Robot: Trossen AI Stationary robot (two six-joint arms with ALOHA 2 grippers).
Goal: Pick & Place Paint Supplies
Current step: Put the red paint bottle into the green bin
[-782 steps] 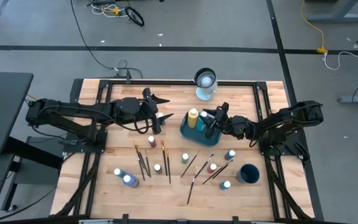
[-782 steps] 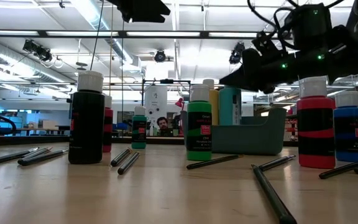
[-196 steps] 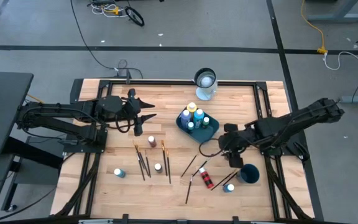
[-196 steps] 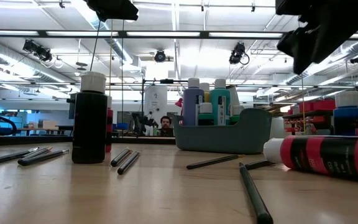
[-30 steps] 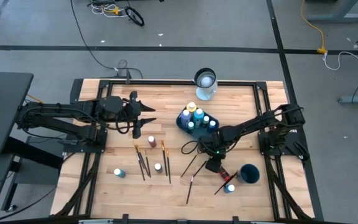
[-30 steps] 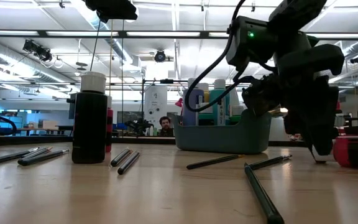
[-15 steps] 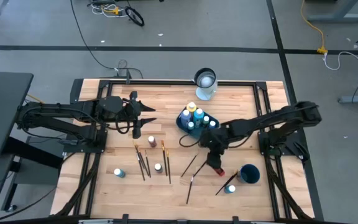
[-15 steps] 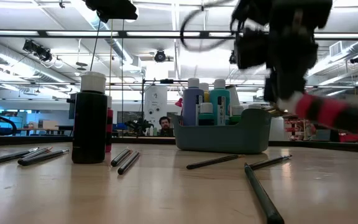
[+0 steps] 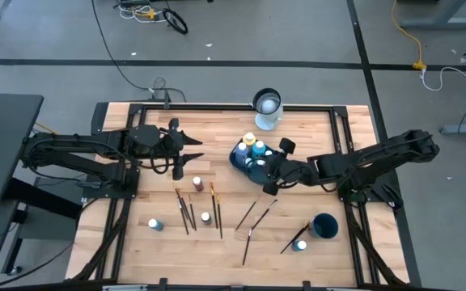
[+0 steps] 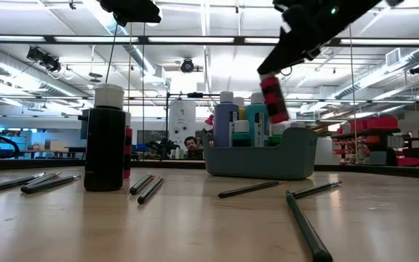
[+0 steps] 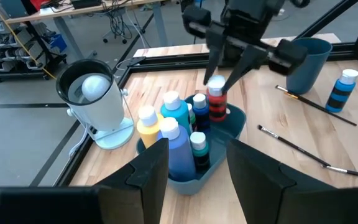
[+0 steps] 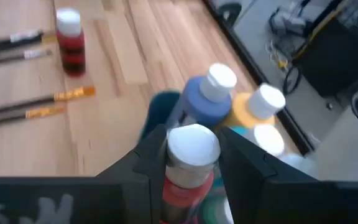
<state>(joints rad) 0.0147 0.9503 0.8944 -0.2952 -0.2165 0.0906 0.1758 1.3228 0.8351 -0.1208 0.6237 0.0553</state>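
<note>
Right gripper (image 9: 271, 171) reaching in from table's right side, arm stretched low w/ forearm slanting toward teal caddy (image 9: 239, 164). Pinching red-and-black paint bottle (image 11: 215, 106) by its upper part, fingers either side of white cap. Bottle tilted in low view, hanging above caddy's right end, cap uppermost; whether base touches caddy can't tell. Blue, yellow, teal bottles already standing inside caddy.

Left gripper (image 9: 191, 149) parked over table's left half, arm extended horizontally from left edge, jaws spread, nothing between them, pointing toward caddy.

Rest of supplies on wood: dark-red bottle (image 9: 197, 183) near left gripper, brushes (image 9: 186, 210) scattered in front, blue bottle (image 9: 298, 243) beside dark cup (image 9: 324, 225). White black-rimmed cylinder at far edge.
</note>
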